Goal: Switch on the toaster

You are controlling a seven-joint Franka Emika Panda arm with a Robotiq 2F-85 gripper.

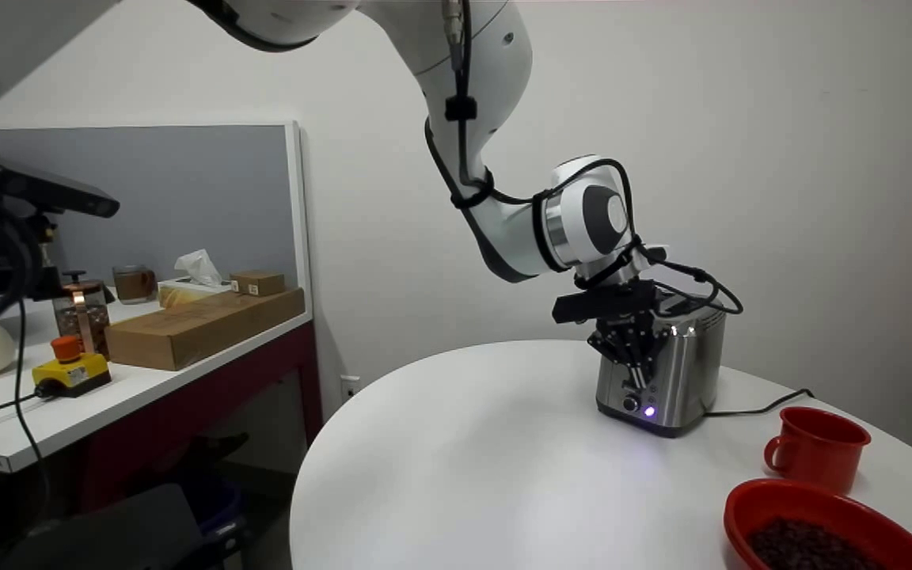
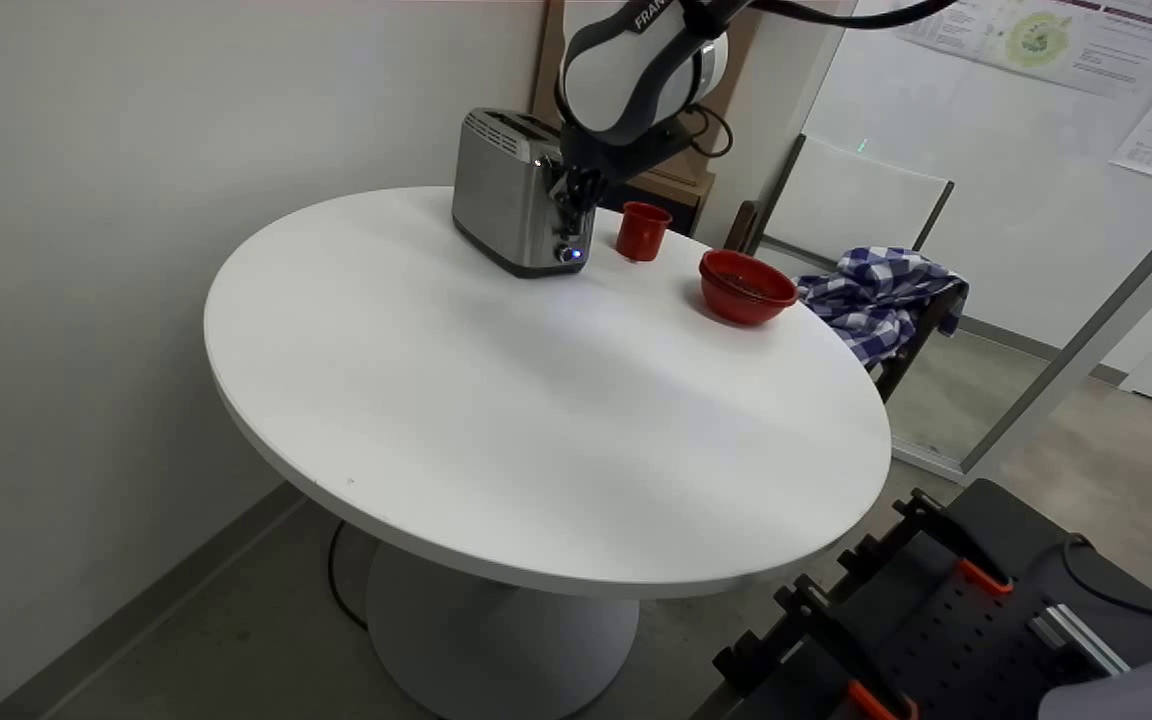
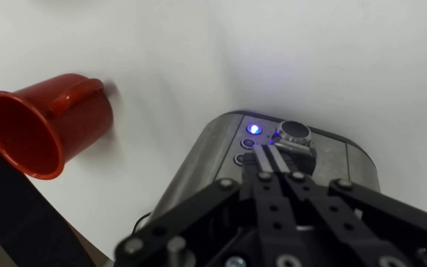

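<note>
The brushed-steel toaster (image 1: 697,356) stands upright on the white round table (image 1: 456,475); it also shows in an exterior view (image 2: 501,195) and the wrist view (image 3: 198,159). Its front panel has a round knob (image 3: 295,129), small round buttons (image 3: 248,143) and a blue light (image 3: 254,129) that is lit. A metal lever (image 3: 297,147) sits low, right beside the knob. My gripper (image 3: 268,152) is shut with nothing visible between its tips, pointing down in front of the panel near the lever and buttons. It partly covers the lowest visible button. I cannot tell whether the tips touch the lever.
A red mug (image 1: 816,451) stands beside the toaster, also in the wrist view (image 3: 83,118). A red bowl (image 2: 736,300) with dark contents stands near the table edge. The toaster's black cord (image 1: 765,408) runs behind it. The wall is close behind the toaster.
</note>
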